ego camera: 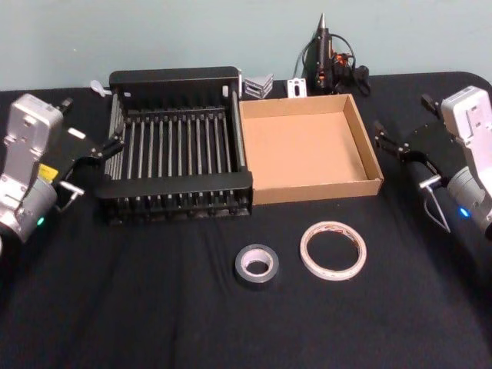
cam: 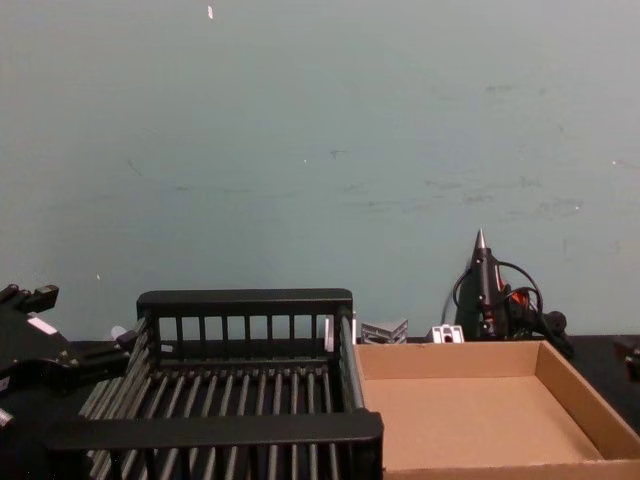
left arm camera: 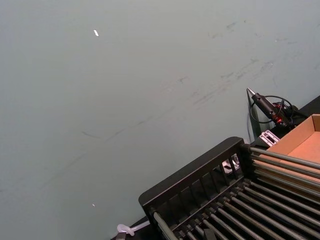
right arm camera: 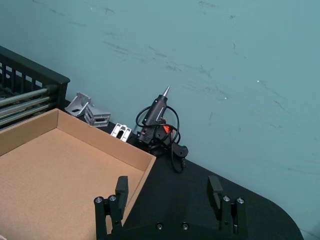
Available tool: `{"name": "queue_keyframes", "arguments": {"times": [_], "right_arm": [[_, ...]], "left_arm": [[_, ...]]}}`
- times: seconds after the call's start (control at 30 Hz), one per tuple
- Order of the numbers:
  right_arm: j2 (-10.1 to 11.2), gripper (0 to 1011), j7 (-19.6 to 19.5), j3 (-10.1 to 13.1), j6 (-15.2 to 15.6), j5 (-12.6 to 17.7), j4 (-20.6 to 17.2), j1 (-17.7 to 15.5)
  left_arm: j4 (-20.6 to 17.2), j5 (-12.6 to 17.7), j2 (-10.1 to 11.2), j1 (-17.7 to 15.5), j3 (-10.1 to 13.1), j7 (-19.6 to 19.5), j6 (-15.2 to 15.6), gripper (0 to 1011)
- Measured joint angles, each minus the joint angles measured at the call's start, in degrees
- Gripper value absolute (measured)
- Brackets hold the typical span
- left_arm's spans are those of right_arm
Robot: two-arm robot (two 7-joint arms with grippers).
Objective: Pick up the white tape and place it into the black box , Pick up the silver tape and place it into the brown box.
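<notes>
Two boxes sit side by side at the back of the black-draped bench (ego camera: 138,323), walls touching: the black box (ego camera: 175,146) on the left, its slatted floor bare, and the brown box (ego camera: 307,150) on the right, nothing on its cardboard floor. Out at the left edge, the left tool (ego camera: 98,157) hovers beside the black box's left wall, fingers parted and nothing between them. Over on the right, the right tool (ego camera: 396,146) hangs just off the brown box's right wall, and the right wrist view shows its two fingers spread wide with empty space between. Down front, closer to the robot, both rolls lie flat on the cloth: the white tape (ego camera: 333,250) in front of the brown box, red print round its face, and the silver tape (ego camera: 257,264) just to its left, near but not touching, in front of the seam where the boxes meet. Behind the brown box, a glue gun (ego camera: 323,58) stands upright with its cord coiled, small metal brackets (ego camera: 259,84) beside it.
</notes>
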Motion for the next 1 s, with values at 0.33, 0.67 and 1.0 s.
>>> {"name": "queue_keyframes", "arguments": {"times": [0.33, 0.67, 1.0], "right_arm": [[0.0, 1003, 0.0, 0.0, 0.0, 0.0, 0.0, 0.0], [0.0, 1003, 0.0, 0.0, 0.0, 0.0, 0.0, 0.0], [0.0, 1003, 0.0, 0.0, 0.0, 0.0, 0.0, 0.0]], "left_arm": [[0.0, 0.0, 0.0, 0.0, 0.0, 0.0, 0.0, 1001], [0.0, 0.0, 0.0, 0.0, 0.0, 0.0, 0.0, 1001], [0.0, 0.0, 0.0, 0.0, 0.0, 0.0, 0.0, 1001]]}}
